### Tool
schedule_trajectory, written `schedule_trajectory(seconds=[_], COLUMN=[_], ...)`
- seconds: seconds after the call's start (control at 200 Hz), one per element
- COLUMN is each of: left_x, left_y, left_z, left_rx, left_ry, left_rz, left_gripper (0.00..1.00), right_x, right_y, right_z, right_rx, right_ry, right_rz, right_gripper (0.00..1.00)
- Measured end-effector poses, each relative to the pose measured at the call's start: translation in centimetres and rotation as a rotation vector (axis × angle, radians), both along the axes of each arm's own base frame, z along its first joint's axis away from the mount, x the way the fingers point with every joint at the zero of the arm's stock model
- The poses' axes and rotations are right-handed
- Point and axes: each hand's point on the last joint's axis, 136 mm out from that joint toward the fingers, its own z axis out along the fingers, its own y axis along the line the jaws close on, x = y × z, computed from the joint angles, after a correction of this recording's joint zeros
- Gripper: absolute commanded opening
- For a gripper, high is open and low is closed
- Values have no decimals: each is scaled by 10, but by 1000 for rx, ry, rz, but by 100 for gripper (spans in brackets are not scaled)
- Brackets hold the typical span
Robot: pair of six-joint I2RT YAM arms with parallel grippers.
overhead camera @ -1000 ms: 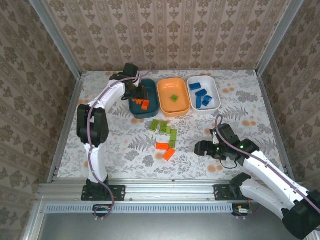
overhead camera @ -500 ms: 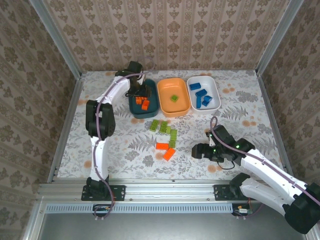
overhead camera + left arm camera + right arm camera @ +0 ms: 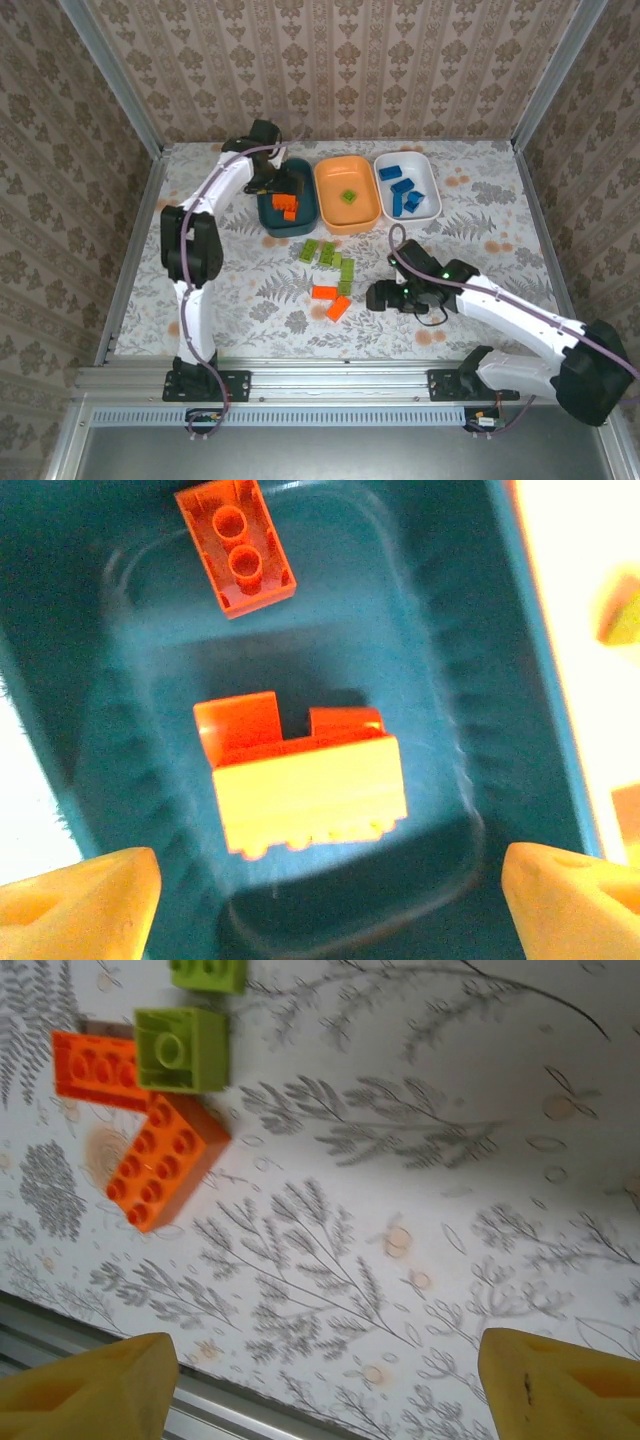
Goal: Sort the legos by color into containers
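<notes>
Jaws wide on my left gripper, empty, above orange bricks in teal bin; right gripper wide, empty, near loose orange brick.

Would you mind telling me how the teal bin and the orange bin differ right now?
The teal bin holds orange bricks; the orange bin holds one green brick. The left hand hovers over the teal bin, not the orange bin. Both are shallow and rounded.
</notes>
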Motion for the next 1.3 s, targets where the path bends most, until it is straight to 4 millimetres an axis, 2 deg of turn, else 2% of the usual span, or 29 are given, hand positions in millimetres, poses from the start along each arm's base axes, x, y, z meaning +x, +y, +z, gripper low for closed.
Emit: schedule_trajectory(seconds=[0.11,0.23,0.33,0.465,0.63,0.765,0.95,1.3], left_x=[-22,-63,-100,-146,-182,-198,-206,-213], left_y=[7,17,26,43,58,65,68,71], left_z=[40,76,87,79,69,67,65,52], left_rx=[-29,-61,-80,-88,-100,-107,-105,-91], left_ry=[-75,-151,-182,-172,-163,-159,-149,-116], left_rz=[2,1,1,22,53,67,73,74], left_gripper=[93,96,97,98,100,100,100,100], right_x=[12,16,13,11,6,7,8,29], right_y=[28,66,93,114,113,111,102,86], right_z=[4,-1,-12,-26,-39,-48,-61,-78], right_rx=[-6,-27,-67,-145,-260,-322,-387,-453], right_ry=[-4,-1,16,24,28,36,53,67], right_rz=[51,147,218,269,292,296,280,212], right_gripper=[81,85,86,87,88,90,93,92])
